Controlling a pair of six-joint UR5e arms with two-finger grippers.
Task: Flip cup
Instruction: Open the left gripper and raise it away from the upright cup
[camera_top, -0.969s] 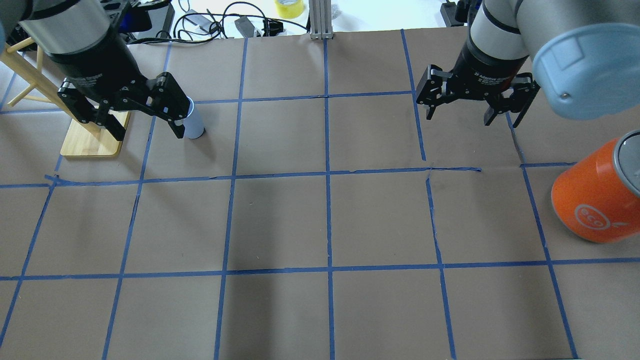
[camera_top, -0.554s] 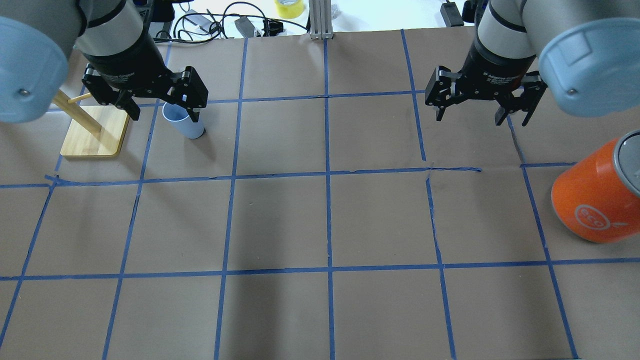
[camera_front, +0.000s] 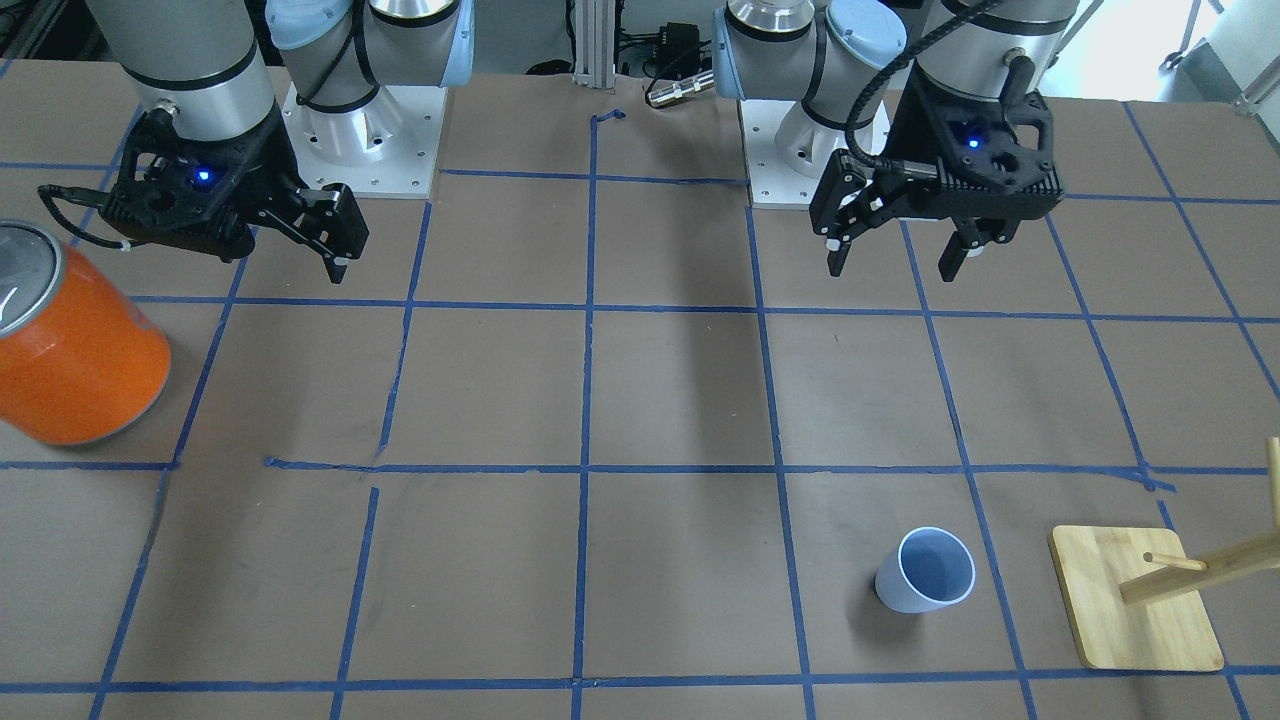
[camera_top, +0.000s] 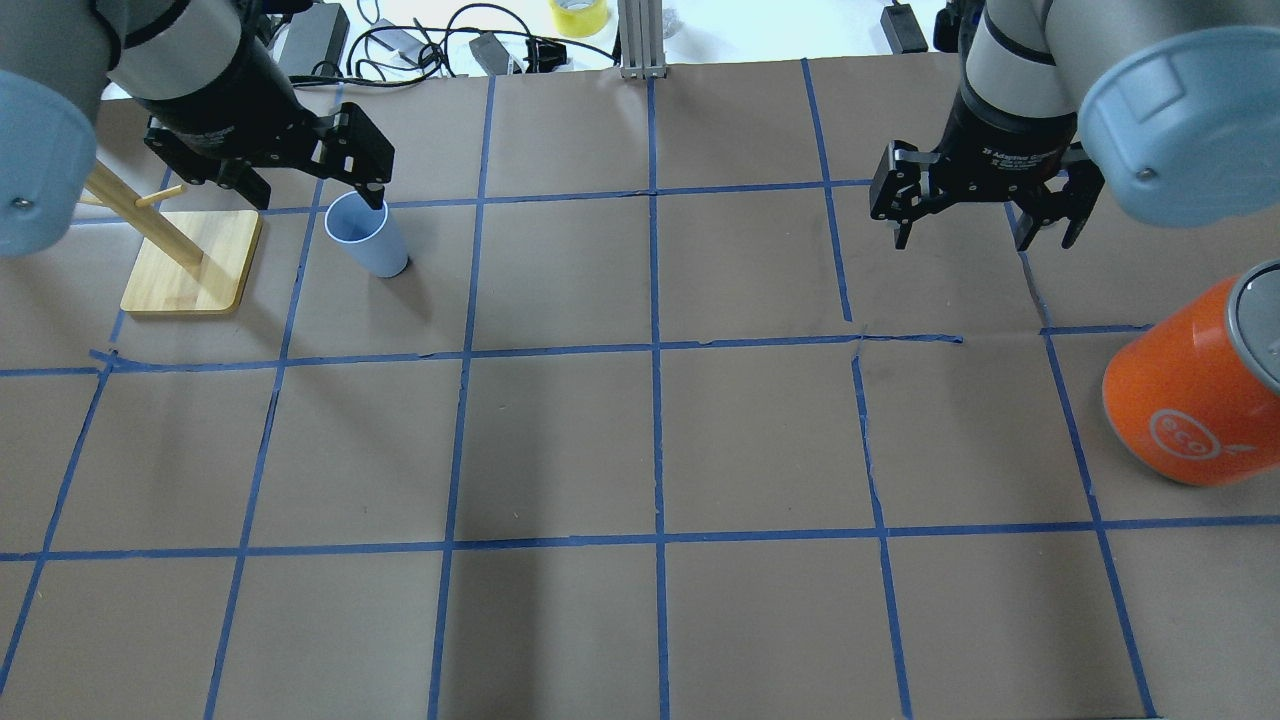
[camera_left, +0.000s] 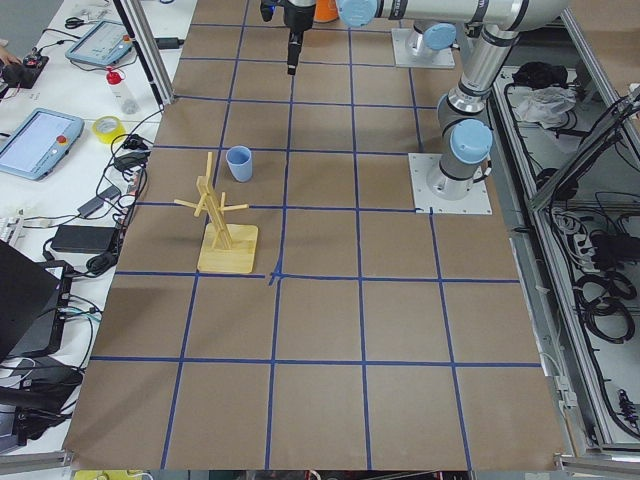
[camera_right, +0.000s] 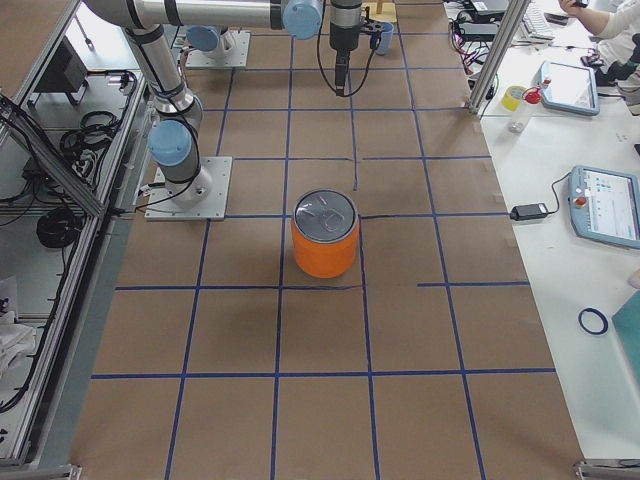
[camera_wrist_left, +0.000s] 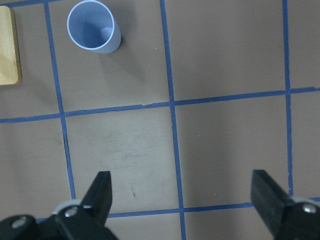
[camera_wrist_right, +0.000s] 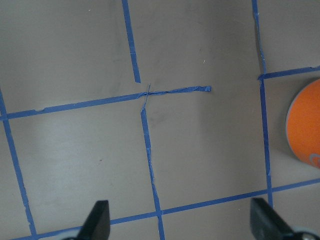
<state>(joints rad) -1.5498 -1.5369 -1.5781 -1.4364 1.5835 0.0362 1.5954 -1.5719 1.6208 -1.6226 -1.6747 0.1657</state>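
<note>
- Now the cup stands upright, mouth up, on the tabletop, in the taped square next to the rack and apart from it.
- Left hand hangs high, back toward the robot's base and well apart from the cup, fingers spread and empty.
- Right hand is also spread wide with nothing in it, near the can but clear of it.
- Judging by its look, the cup is light, thin plastic: stiff enough to pinch, but easy to tip or squash, and its smooth taper could slide out of a loose grip.
- A sound hold would be across the wall about mid-height, or one finger inside the rim and one outside.
- Compared with a second ago, the left hand has shifted a little: then its fingers were just as high, well above the cup, though the overhead angle made them look close to it.
- Meanwhile the cup keeps the same spot, its open mouth now plainly shown.
- Right hand has shifted slightly sideways; the can has not moved.
</note>
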